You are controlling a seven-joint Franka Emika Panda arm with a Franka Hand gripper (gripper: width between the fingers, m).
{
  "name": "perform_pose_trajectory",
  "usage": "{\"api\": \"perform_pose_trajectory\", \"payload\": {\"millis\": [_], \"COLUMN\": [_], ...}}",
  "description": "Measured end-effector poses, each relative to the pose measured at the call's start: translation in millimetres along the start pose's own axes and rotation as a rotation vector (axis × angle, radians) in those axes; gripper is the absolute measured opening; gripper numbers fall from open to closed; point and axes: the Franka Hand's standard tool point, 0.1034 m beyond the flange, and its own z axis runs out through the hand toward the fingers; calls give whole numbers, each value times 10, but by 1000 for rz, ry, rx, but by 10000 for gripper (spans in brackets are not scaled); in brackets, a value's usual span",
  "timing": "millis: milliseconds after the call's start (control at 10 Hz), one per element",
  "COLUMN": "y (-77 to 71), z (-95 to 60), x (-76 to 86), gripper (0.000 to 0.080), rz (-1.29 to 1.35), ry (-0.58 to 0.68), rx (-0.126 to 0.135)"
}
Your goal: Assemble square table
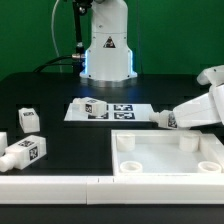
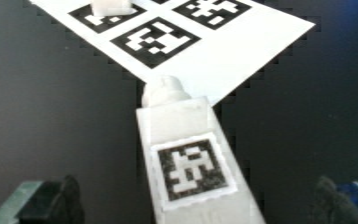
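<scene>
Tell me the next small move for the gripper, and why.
Probably close the fingers on the leg. The gripper is open, with a finger on either side of the leg, which lies between them ungripped, its tip near the marker board.

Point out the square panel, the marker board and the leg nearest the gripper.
Square panel (image 1: pixel 165 155): exterior view, bare floor.
Marker board (image 1: pixel 143 112): exterior view, white margin.
Leg (image 2: pixel 190 165): wrist view, its tag.

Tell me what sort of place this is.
Probably a robotics lab bench: a fixed robot arm base, the marker board printed with tags, and tagged white legs on a black table.
</scene>
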Motion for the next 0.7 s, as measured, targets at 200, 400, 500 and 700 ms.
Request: {"api": "perform_pose_trajectory", "payload": {"millis": [200, 400, 500, 700], "y": [56, 80, 83, 92], "z": [109, 141, 145, 150], "x": [33, 34, 34, 31], "gripper": [649, 649, 515, 283], "rz": [5, 11, 11, 12], "ry": [11, 15, 15, 14], "rx": [15, 20, 21, 23]}}
